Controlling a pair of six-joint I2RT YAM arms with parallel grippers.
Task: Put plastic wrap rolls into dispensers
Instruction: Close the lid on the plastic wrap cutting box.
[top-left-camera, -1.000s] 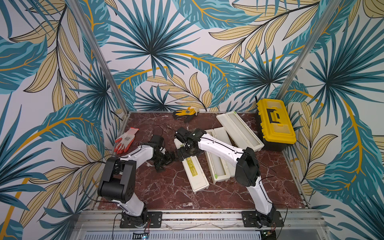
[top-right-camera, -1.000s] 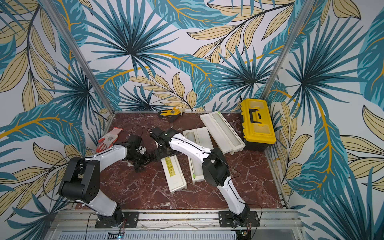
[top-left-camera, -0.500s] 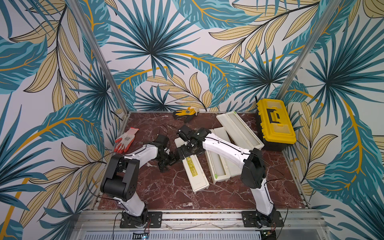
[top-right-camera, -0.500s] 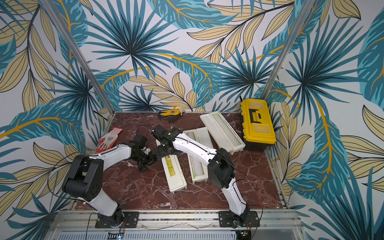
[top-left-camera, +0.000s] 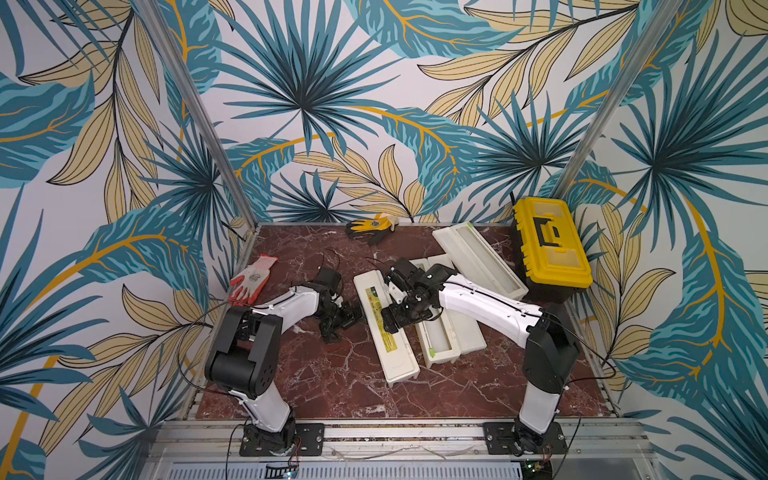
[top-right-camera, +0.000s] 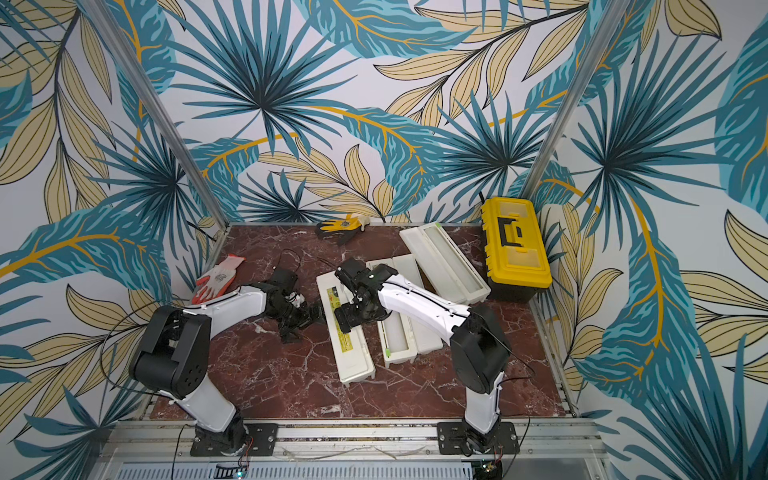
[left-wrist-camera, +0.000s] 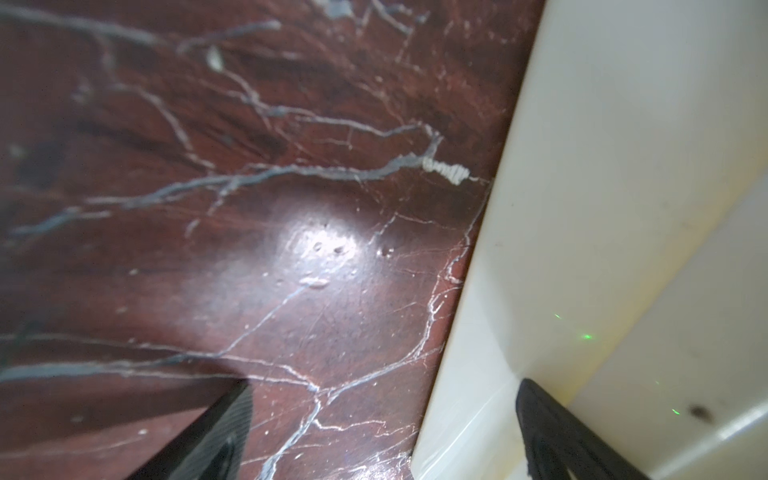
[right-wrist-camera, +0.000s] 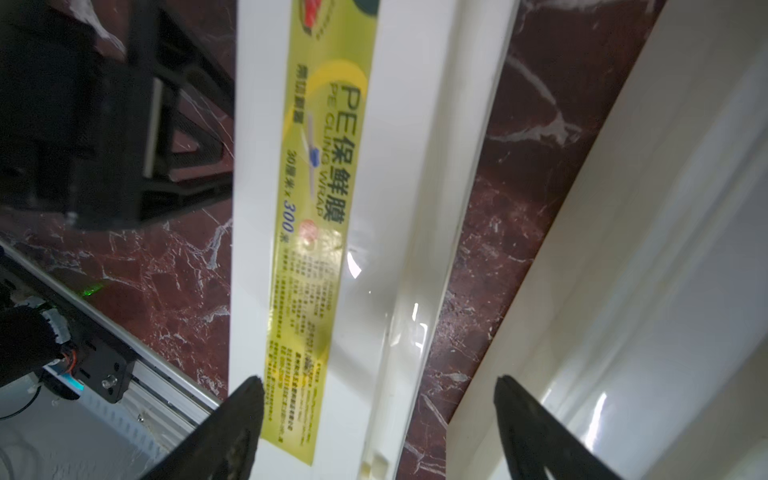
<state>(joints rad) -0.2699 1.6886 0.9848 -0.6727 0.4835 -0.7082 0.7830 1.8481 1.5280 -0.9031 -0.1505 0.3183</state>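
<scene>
Progress: labelled box (top-left-camera: 384, 332) beneath right claw (top-left-camera: 397, 319) lidded; next box (top-left-camera: 437, 338) and far box (top-left-camera: 482, 262) open, contents unclear. No loose rolls visible. Left claw (top-left-camera: 344, 325) alongside labelled box; both claws wide, empty.

The tabletop (top-left-camera: 332, 386) is dark red with thin white lines. The closed dispenser (top-left-camera: 397, 357) is cream-white with a yellow-green label (right-wrist-camera: 316, 208). The toolbox (top-left-camera: 550, 253) is yellow and black. One glove (top-left-camera: 251, 278) is orange and white.
</scene>
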